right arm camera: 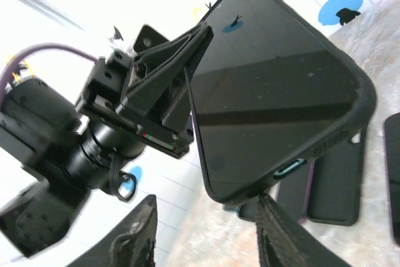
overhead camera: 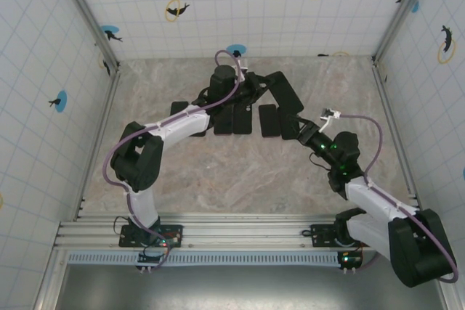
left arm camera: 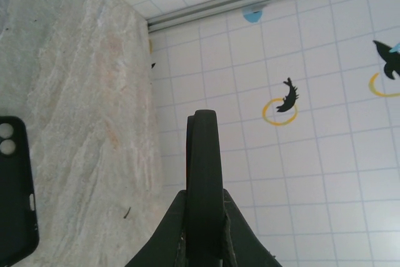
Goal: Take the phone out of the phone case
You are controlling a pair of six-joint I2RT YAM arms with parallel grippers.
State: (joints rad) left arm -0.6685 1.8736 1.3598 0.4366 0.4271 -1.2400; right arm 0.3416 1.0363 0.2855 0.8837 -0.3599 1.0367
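The phone [right arm camera: 275, 92] sits in its black phone case [right arm camera: 365, 101], glossy dark screen facing the right wrist camera, and is held up above the table. My left gripper [overhead camera: 254, 86] is shut on the far edge of the cased phone [overhead camera: 283, 94]; in the left wrist view that edge [left arm camera: 203, 154] stands as a thin dark slab between the jaws of the left gripper [left arm camera: 205, 211]. My right gripper [right arm camera: 206, 203] is open just below the phone's near corner. One of its fingers [right arm camera: 281, 236] touches the case's lower rim, the other stands well apart.
Several dark phones and cases [overhead camera: 242, 117] lie in a row on the marble table [overhead camera: 218, 172] under the arms. One black case with camera holes [left arm camera: 14, 186] lies flat. Tiled walls [overhead camera: 43, 70] close in the left, back and right sides.
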